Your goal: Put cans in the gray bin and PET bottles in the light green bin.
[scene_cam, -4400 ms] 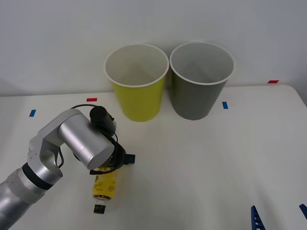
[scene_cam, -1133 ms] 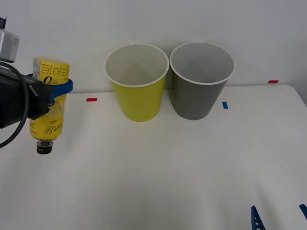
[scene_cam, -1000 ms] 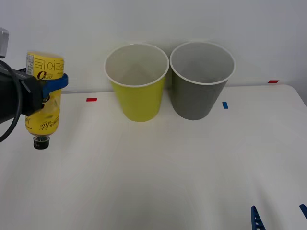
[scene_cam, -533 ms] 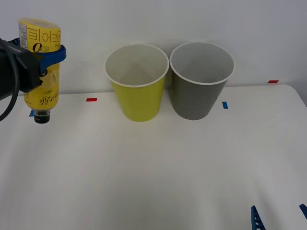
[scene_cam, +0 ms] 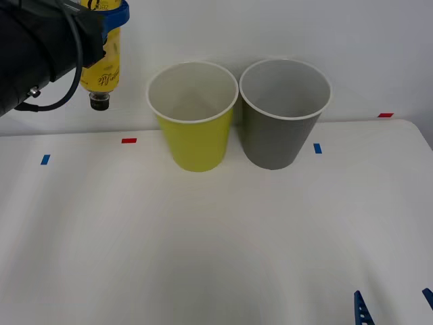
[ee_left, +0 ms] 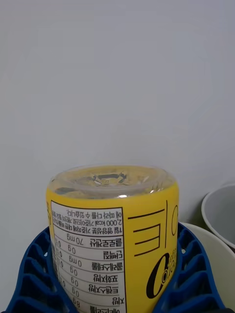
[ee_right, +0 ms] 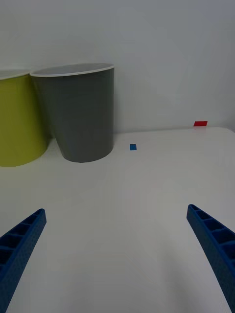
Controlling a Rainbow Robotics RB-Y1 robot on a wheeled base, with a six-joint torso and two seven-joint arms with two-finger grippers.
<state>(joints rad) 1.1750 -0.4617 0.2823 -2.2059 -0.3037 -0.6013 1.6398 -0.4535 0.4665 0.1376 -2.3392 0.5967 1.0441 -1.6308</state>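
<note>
Held high above the white tabletop (scene_cam: 216, 244), at the far left: a yellow-labelled PET bottle (scene_cam: 103, 57), hanging cap-down and upside down, clamped between the blue ribbed fingers (scene_cam: 115, 13) of the left gripper (ee_left: 115, 279). Seen from the left wrist: clear bottle base uppermost, printed label inverted, blue fingers (ee_left: 196, 274) wrapped around both sides of the body. Positioned to the left of the light green bin (scene_cam: 194, 115) and clear of its white rim, dark cap about level with that rim.

Standing side by side at the back of the tabletop, just touching or nearly so: the light green bin on the left, the gray bin (scene_cam: 284, 112) on the right, both upright with pale interiors.

Low at the near right edge: the right gripper (ee_right: 117, 254), blue fingers (ee_right: 213, 239) spread wide apart, holding nothing, facing the gray bin from well back.
</note>
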